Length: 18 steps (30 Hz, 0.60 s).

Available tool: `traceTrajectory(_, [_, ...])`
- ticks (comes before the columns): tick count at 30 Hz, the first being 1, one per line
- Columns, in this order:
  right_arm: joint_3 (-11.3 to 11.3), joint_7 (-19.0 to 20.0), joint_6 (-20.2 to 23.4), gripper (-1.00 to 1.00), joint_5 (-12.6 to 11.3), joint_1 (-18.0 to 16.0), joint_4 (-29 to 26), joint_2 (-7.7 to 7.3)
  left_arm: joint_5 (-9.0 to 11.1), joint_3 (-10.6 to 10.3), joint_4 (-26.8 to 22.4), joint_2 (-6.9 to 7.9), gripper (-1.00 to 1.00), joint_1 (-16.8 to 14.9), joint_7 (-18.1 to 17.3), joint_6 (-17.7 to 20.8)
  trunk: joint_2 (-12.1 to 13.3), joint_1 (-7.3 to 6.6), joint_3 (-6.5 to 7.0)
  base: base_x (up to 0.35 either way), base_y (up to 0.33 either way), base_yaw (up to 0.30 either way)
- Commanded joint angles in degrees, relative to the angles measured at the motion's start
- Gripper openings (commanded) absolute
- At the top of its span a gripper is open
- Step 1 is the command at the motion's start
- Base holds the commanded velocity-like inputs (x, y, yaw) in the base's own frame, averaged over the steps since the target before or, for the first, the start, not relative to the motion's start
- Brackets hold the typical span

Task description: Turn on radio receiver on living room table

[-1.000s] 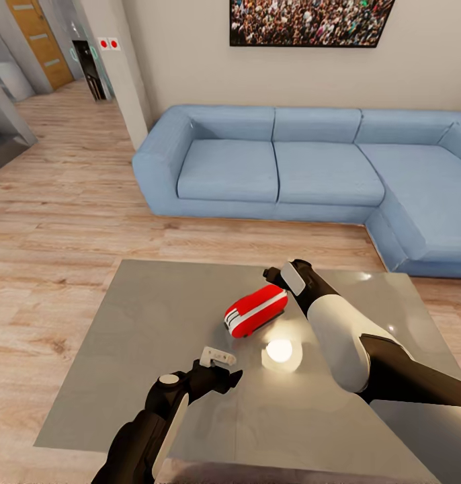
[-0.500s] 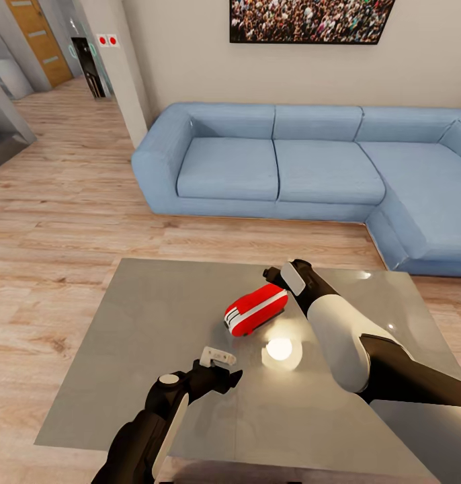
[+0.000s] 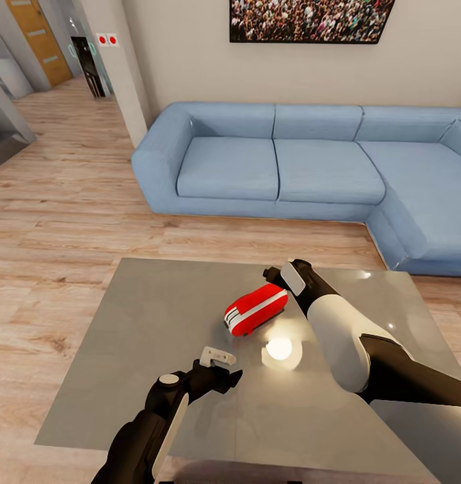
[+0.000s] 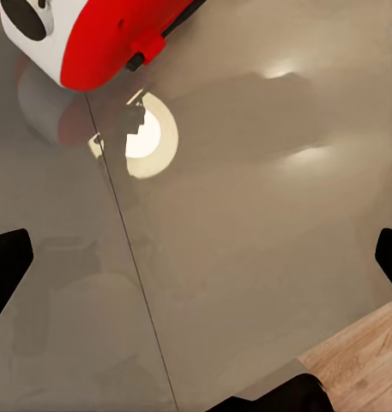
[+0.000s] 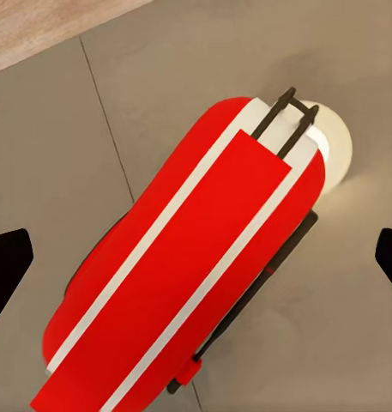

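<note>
The red radio receiver (image 3: 255, 309) with white trim lies on its side near the middle of the glossy grey table (image 3: 156, 336). My right gripper (image 3: 272, 274) hovers at the radio's far right end. In the right wrist view its fingers are spread wide, so the gripper (image 5: 196, 257) is open above the radio's striped red body (image 5: 161, 300), touching nothing. My left gripper (image 3: 217, 357) stands open over bare tabletop nearer the front edge, a short way from the radio. The left wrist view catches the radio's end (image 4: 93, 43) beyond the open left gripper (image 4: 196, 257).
A long blue L-shaped sofa (image 3: 277, 168) runs behind the table and forward to about its back right corner. A crowd-photo picture (image 3: 304, 20) hangs above it. Light wood floor (image 3: 62, 222) surrounds the table. A bright lamp reflection (image 3: 279, 349) sits beside the radio.
The head view has shifted very slightly. Both arms and the radio keep their places.
</note>
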Motion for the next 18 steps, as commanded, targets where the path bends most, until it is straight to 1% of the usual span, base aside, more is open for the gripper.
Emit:
traceTrajectory(1, [0.0,0.0,0.0,1.0,0.0,0.0,0.0,0.0,0.0,0.0,0.0,0.0,1.0,0.0,0.0,0.0,0.0,0.0,-0.07,0.0,0.0,0.0])
traceTrajectory(8, [0.0,0.2,-0.1,1.0,0.1,0.0,0.0,0.0,0.0,0.0,0.0,0.0,1.0,0.0,0.0,0.0,0.0,0.0,-0.54,0.0,0.0,0.004])
traceTrajectory(18, [0.0,0.2,-0.1,1.0,0.0,0.0,0.0,0.0,0.0,0.0,0.0,0.0,1.0,0.0,0.0,0.0,0.0,0.0,-0.59,0.0,0.0,0.001])
